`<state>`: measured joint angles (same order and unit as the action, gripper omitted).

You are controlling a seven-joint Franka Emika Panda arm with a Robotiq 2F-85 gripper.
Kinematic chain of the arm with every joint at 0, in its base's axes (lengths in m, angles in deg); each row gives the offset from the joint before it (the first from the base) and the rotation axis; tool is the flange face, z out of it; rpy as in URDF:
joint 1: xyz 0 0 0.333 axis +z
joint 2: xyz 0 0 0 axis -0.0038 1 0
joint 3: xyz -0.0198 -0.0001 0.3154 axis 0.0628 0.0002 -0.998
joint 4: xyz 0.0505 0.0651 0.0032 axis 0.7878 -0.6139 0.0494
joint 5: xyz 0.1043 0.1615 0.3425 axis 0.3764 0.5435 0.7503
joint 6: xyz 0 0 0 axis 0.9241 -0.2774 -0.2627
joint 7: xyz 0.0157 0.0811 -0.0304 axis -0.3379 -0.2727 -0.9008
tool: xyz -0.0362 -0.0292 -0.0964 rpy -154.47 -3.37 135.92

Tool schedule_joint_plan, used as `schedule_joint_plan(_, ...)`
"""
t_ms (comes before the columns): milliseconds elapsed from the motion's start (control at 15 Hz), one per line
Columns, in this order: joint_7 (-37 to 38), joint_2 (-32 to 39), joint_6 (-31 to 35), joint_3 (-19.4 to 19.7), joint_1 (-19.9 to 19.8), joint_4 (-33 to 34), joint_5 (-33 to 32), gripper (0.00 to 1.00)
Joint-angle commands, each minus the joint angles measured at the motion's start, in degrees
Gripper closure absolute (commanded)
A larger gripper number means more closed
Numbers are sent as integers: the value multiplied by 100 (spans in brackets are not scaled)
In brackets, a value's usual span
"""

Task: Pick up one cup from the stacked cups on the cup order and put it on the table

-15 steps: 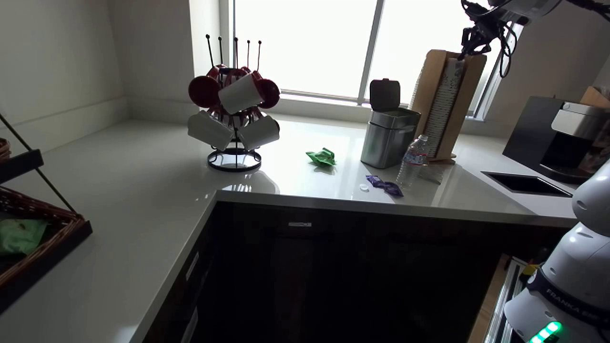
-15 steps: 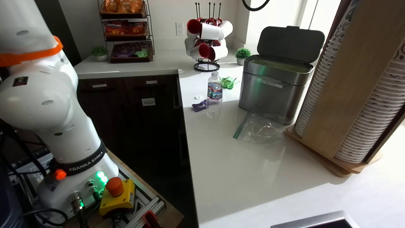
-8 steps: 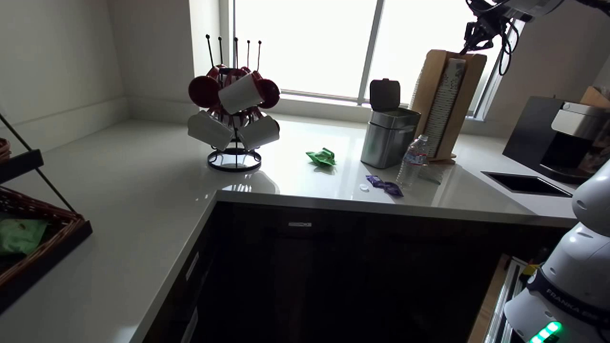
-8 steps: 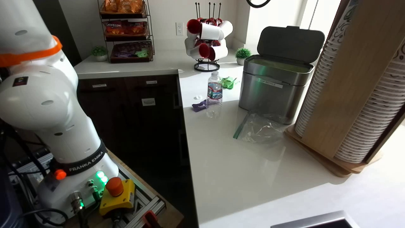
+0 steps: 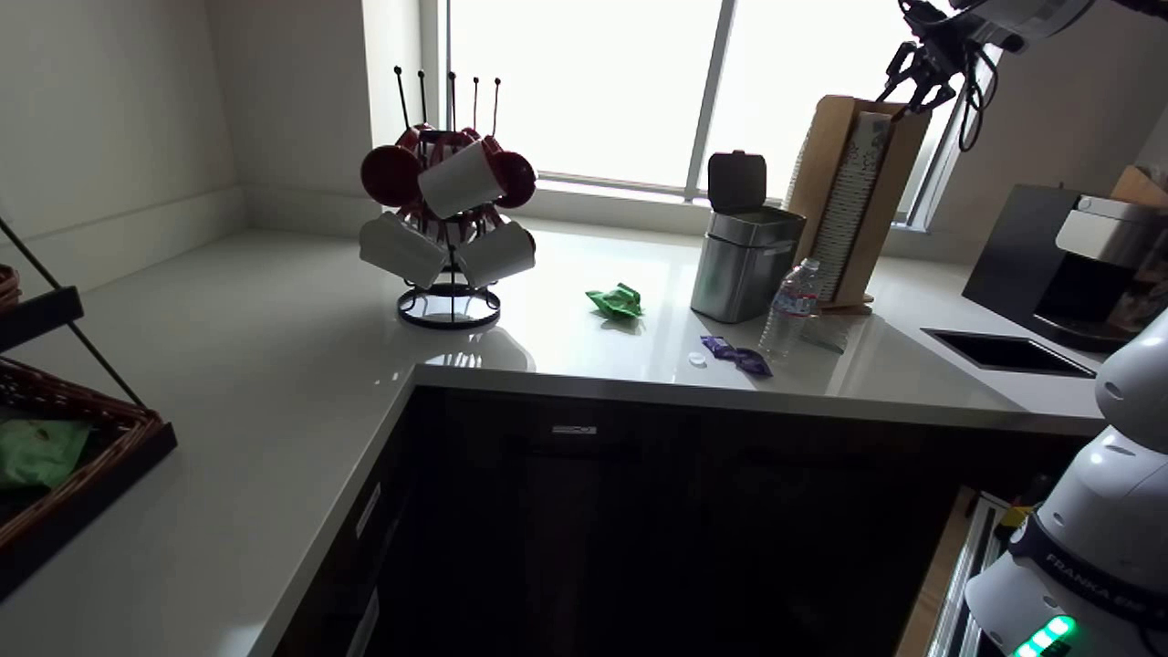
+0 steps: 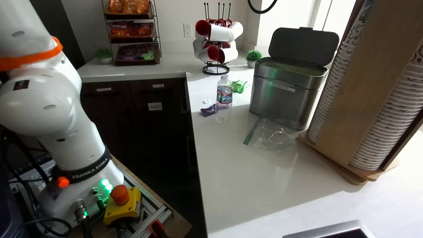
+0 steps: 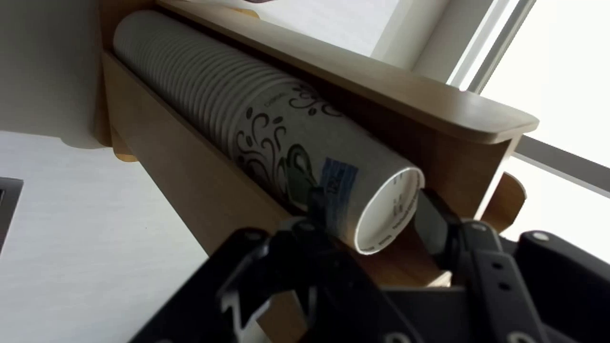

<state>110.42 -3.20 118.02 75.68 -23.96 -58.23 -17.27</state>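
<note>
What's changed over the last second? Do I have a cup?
The gripper has opened: its jaws, shut a second ago, now stand spread, and it has shifted slightly rightward in an exterior view. Nothing looks gripped: the jaws straddle the top cup in the wrist view, contact unclear. The wooden holder, bottle and steel canister stayed put.

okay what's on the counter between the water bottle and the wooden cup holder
A clear plastic bag lies on the counter between the water bottle and the wooden cup holder, as an exterior view shows.
</note>
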Motion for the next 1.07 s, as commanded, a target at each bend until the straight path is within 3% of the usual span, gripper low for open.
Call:
schedule_joint_plan(0, -80, -307, 84, 28, -54, -390, 135, 45)
schedule_joint_plan(67, -76, -334, 83, 48, -80, -414, 119, 61)
schedule_joint_plan(133, -71, -348, 93, 67, -103, -431, 110, 62)
schedule_joint_plan(467, -63, -354, 121, 129, -200, -460, 86, 99)
schedule_joint_plan(800, -80, -330, 116, 197, -273, -461, 67, 100)
schedule_joint_plan(867, -101, -340, 119, 201, -276, -470, 79, 74)
schedule_joint_plan(1000, -124, -357, 118, 204, -275, -431, 113, 68)
